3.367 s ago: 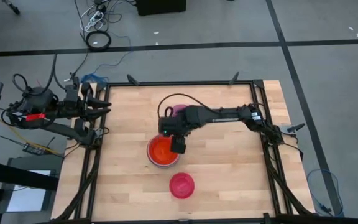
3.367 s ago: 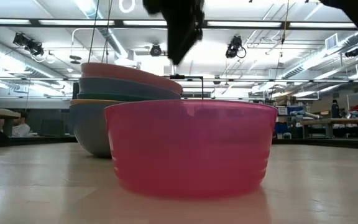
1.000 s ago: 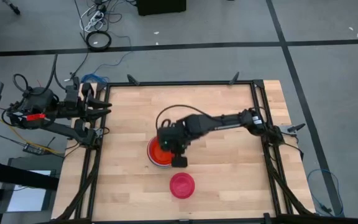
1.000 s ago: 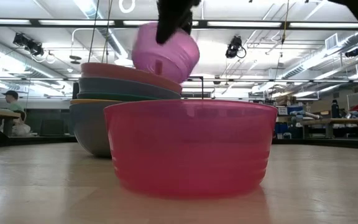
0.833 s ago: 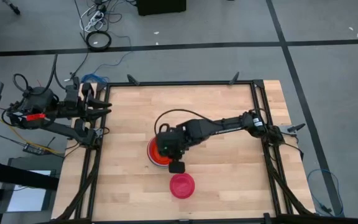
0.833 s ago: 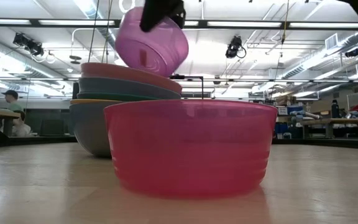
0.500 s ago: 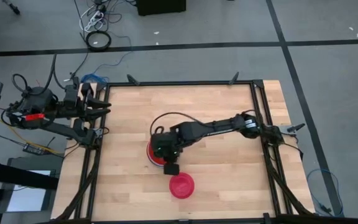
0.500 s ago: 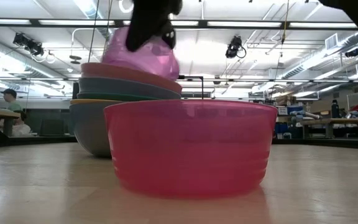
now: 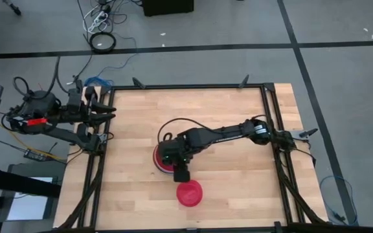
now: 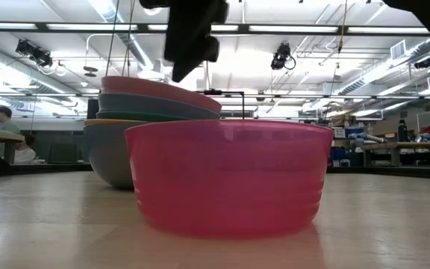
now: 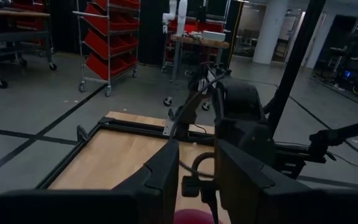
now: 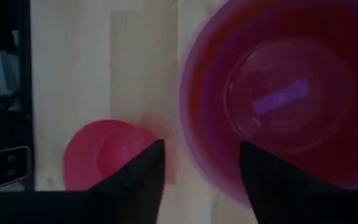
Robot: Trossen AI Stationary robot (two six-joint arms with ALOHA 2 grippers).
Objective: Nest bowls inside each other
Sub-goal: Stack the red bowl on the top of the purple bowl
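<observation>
The right end effector (image 9: pixel 177 169) hangs over the near rim of the stack of bowls (image 9: pixel 162 162), its fingers (image 12: pixel 135 177) spread apart and holding nothing. Below it the purple bowl (image 12: pixel 278 99) sits nested on top of the stack, which stands near the middle of the wooden surface (image 9: pixel 225 116). The magenta-red bowl (image 9: pixel 189 193) stands alone, just beside the stack, toward the near edge. The left end effector (image 9: pixel 109 114) waits open and empty at the left edge.
</observation>
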